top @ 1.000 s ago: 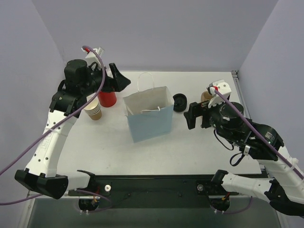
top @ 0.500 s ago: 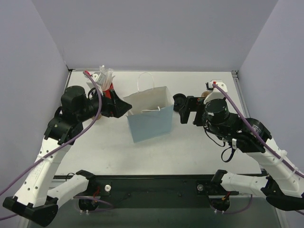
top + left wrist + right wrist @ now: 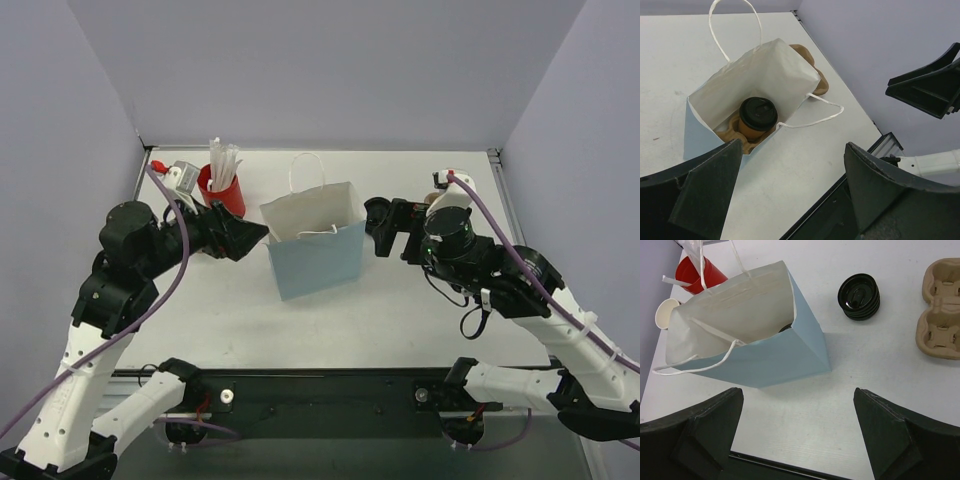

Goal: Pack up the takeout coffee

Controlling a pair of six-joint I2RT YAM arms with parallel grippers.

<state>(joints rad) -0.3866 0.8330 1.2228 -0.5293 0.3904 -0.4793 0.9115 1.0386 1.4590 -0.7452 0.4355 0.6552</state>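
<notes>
The takeout coffee (image 3: 758, 112), a brown cup with a black lid, stands in a cardboard holder inside the light blue paper bag (image 3: 315, 250). In the right wrist view only a sliver of its black lid (image 3: 786, 328) shows over the rim of the bag (image 3: 765, 355). My left gripper (image 3: 245, 238) hovers open just left of the bag, looking down into the bag (image 3: 765, 75) with nothing between its fingers. On the bag's right side my right gripper (image 3: 378, 232) is open and empty too.
A red cup of straws (image 3: 225, 190) stands behind the left gripper. A stack of black lids (image 3: 859, 296) and an empty cardboard carrier (image 3: 941, 307) lie to the right of the bag. A cream cup (image 3: 666, 312) sits to the left of the bag.
The left arm has swung from the back-left cups down toward the bag's left side. The right gripper has stayed at the bag's right side. Both stayed open.
</notes>
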